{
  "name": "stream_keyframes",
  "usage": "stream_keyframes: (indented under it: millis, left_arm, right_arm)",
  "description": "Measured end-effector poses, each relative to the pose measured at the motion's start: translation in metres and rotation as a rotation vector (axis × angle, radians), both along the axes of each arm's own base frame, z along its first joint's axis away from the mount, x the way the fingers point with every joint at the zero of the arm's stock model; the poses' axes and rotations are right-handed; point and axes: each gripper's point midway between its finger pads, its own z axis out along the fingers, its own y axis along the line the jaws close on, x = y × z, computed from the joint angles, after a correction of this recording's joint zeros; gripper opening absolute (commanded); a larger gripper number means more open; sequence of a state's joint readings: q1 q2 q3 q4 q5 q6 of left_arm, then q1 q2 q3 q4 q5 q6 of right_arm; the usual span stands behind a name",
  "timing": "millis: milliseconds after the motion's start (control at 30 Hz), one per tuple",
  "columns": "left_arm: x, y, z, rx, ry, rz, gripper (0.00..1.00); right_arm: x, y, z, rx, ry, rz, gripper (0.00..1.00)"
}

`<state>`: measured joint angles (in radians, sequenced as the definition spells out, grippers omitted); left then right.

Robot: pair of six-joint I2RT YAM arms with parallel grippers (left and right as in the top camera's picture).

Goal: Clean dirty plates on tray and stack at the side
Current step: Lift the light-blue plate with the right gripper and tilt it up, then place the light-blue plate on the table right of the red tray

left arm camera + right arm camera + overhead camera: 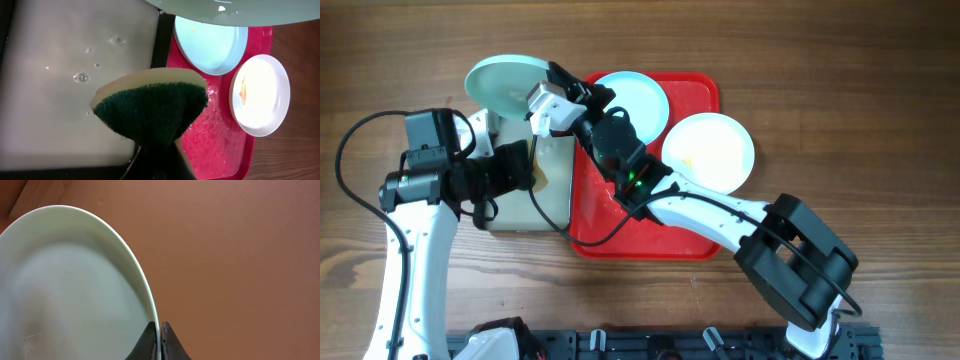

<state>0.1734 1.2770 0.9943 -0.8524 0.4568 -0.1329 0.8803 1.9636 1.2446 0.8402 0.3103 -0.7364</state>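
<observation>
Mint plate (502, 85) hangs above the far edge of the basin (161, 45), off the tray (620, 235). It is round, so no long axis (face up, looks slightly tilted). Right gripper (159, 339) jaws pinch its rim. Left gripper (512, 168) jaws clamp the sponge (150, 107). Likely the scrub is done: next the plate must go down on the worktop. Two plates wait on the tray.

Overhead view is looking evenly lit and sharp, only soft shadows falling on the worktop (840, 80). Left wrist: white plate (260, 95) is blowing out, wet tray (210, 130) is glinting. Right wrist: mint plate (65, 290) is blurring up close.
</observation>
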Motion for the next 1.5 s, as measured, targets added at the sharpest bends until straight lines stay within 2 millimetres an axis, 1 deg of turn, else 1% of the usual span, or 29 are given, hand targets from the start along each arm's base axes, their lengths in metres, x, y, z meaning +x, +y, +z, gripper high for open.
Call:
stream_keyframes:
  millis: [167, 233, 433, 533, 667, 733, 767, 833, 867, 900, 933, 1000, 1033, 1067, 1100, 1167, 1233, 1300, 1333, 1367, 1400, 1433, 1467, 1500]
  left_arm:
    - [0.000, 0.000, 0.000, -0.001, 0.001, 0.001, 0.04]
    - [0.000, 0.000, 0.000, -0.001, 0.001, 0.002, 0.04]
    - [0.000, 0.001, 0.000, 0.002, 0.002, 0.004, 0.04]
    - [0.000, 0.001, 0.000, 0.002, 0.002, 0.004, 0.04]
    - [0.000, 0.001, 0.000, 0.002, 0.002, 0.004, 0.04]
    - [0.000, 0.001, 0.000, 0.002, 0.002, 0.004, 0.04]
    - [0.000, 0.001, 0.000, 0.002, 0.002, 0.004, 0.04]
    - [0.000, 0.001, 0.000, 0.002, 0.002, 0.004, 0.04]
    - [0.000, 0.001, 0.000, 0.002, 0.001, 0.004, 0.04]
    - [0.001, 0.001, 0.000, 0.003, -0.001, 0.004, 0.04]
    - [0.001, 0.001, 0.000, 0.003, -0.004, 0.004, 0.04]
    - [0.001, 0.001, 0.000, 0.003, -0.005, 0.004, 0.04]
    - [0.001, 0.001, 0.000, 0.003, -0.006, 0.004, 0.04]
    - [0.001, 0.001, 0.000, 0.004, -0.006, 0.004, 0.04]
    - [0.001, 0.001, 0.000, 0.004, -0.005, 0.003, 0.04]
    - [0.001, 0.001, 0.000, 0.005, -0.007, 0.001, 0.04]
    - [0.001, 0.001, 0.000, 0.005, -0.007, 0.001, 0.04]
    - [0.001, 0.001, 0.000, 0.005, -0.007, 0.001, 0.04]
    - [0.001, 0.001, 0.000, 0.005, -0.007, 0.001, 0.04]
    - [0.001, 0.001, 0.000, 0.005, -0.007, 0.001, 0.04]
    - [0.002, 0.001, 0.000, 0.005, -0.007, 0.001, 0.04]
    - [0.001, 0.001, 0.000, 0.005, -0.007, 0.001, 0.04]
    - [0.001, 0.001, 0.000, 0.005, -0.007, 0.001, 0.04]
    - [0.001, 0.001, 0.000, 0.005, -0.007, 0.001, 0.04]
  right_arm:
    - [0.000, 0.000, 0.000, -0.005, -0.002, 0.000, 0.04]
    - [0.000, 0.001, -0.005, 0.008, 0.031, 0.006, 0.04]
    - [0.000, 0.002, -0.050, 0.085, 0.297, 0.011, 0.04]
    - [-0.009, 0.008, -0.080, 0.115, 0.475, 0.057, 0.04]
    - [-0.019, 0.019, -0.085, 0.248, 0.618, 0.138, 0.04]
    - [-0.015, 0.013, -0.090, 0.326, 0.699, 0.120, 0.04]
    - [-0.009, 0.005, -0.096, 0.376, 0.757, 0.091, 0.04]
    - [0.009, -0.018, -0.107, 0.469, 0.860, 0.020, 0.04]
    - [0.018, -0.033, -0.109, 0.510, 0.902, -0.014, 0.04]
    - [0.028, -0.053, -0.105, 0.558, 0.937, -0.058, 0.04]
    - [0.037, -0.069, -0.095, 0.601, 0.939, -0.082, 0.04]
    - [0.050, -0.113, -0.073, 0.671, 0.955, -0.156, 0.04]
    - [0.056, -0.146, -0.061, 0.702, 0.959, -0.217, 0.04]
    - [0.060, -0.171, -0.049, 0.730, 0.950, -0.258, 0.04]
    - [0.063, -0.202, -0.041, 0.755, 0.951, -0.318, 0.04]
    - [0.063, -0.266, -0.033, 0.796, 0.955, -0.448, 0.04]
    - [0.064, -0.331, -0.037, 0.842, 0.960, -0.586, 0.04]
    - [0.059, -0.385, -0.053, 0.877, 0.999, -0.711, 0.04]
    - [0.052, -0.431, -0.064, 0.918, 1.011, -0.816, 0.04]
    - [0.044, -0.458, -0.071, 0.944, 1.023, -0.883, 0.04]
    - [0.038, -0.479, -0.075, 0.964, 1.025, -0.932, 0.04]
    - [0.025, -0.509, -0.083, 0.984, 1.035, -1.016, 0.04]
    - [0.014, -0.528, -0.090, 0.995, 1.042, -1.083, 0.04]
    - [0.005, -0.542, -0.096, 0.999, 1.048, -1.140, 0.04]
